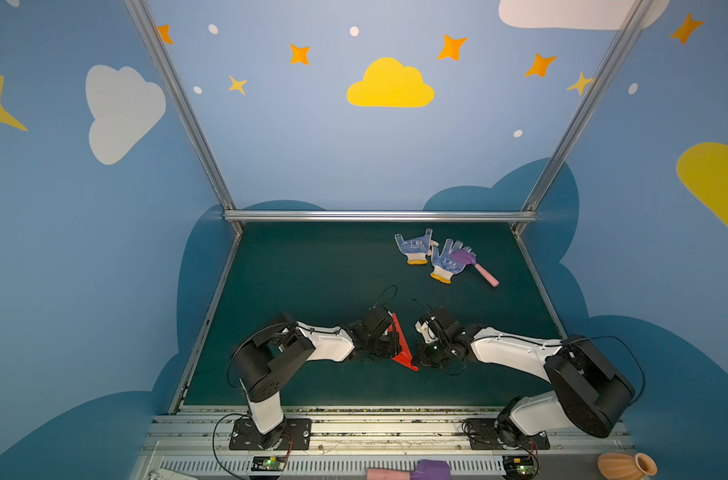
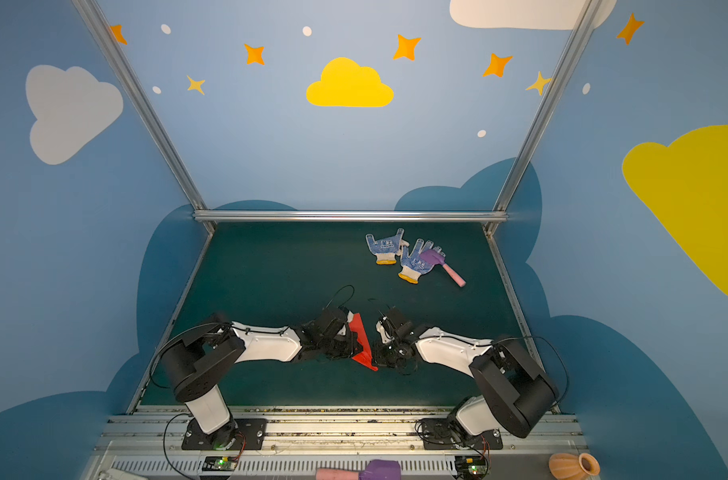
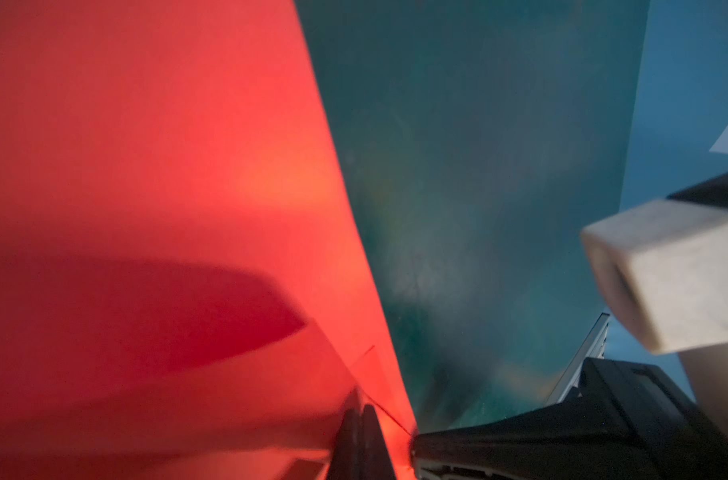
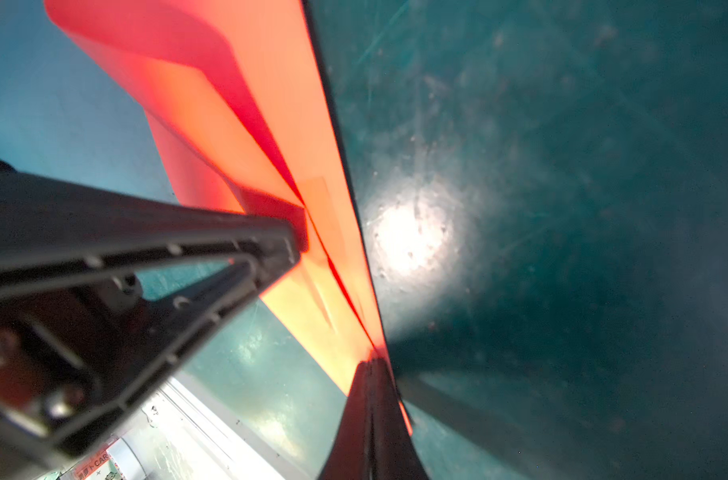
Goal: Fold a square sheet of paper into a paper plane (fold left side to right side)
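The square sheet of paper is bright red and is folded into a slim, pointed, creased shape like a paper plane. It lies on the green mat between the two arms, near the middle front. My left gripper is shut on the paper from the left. From the right, my right gripper is shut on the lower pointed end of the paper. The right wrist view shows folded layers and creases.
Two blue-dotted white gloves and a purple-and-pink toy shovel lie at the back right of the mat. A metal rail runs along the front edge. An orange vase and another toy shovel sit beyond it.
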Controlling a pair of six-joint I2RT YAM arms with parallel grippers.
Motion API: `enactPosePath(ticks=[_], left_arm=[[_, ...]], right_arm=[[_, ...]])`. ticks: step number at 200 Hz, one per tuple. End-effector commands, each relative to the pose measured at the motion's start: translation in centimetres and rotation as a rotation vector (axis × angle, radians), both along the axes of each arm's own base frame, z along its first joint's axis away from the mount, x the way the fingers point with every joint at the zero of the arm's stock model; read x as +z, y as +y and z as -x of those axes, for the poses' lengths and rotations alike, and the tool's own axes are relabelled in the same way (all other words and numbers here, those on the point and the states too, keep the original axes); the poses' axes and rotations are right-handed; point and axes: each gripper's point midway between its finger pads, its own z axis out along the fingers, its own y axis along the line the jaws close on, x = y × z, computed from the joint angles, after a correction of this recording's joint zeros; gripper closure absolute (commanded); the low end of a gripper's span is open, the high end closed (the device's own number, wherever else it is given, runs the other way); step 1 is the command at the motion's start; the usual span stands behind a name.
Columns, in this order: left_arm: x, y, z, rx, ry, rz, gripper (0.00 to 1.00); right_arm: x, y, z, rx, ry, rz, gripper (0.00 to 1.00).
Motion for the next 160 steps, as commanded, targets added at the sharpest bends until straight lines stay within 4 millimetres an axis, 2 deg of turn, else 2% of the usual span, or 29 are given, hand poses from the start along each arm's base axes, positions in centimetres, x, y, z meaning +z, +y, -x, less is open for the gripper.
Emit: enactPosePath(ticks=[1,56,117,139,160], left_arm=[[-4.7,5.9,0.9,0.086,0.083,-0.213,0.96],[-5.9,8.9,0.3,0.159,0.122,-0.245,0.97],[-7.7,14.8,-0.7,0.368,0.196,-0.354,0.97],[-7.5,16.8,-1.7,0.451,0.211,-0.364,0.96],[-6.6,17.8,-3.1,0.491,0.198,-0.347,0.97]], right_arm=[[-3.9,-3.4,3.3,0.003,0.117,0.162,1.0],[-3.7,-3.4,3.2,0.001,0.112,0.159,1.0],[-3.6,-3.2,3.1,0.003,0.108,0.151,1.0],[-3.6,-3.2,3.1,0.003,0.106,0.149,1.0],[-3.7,-3.4,3.2,0.003,0.107,0.153,1.0]])
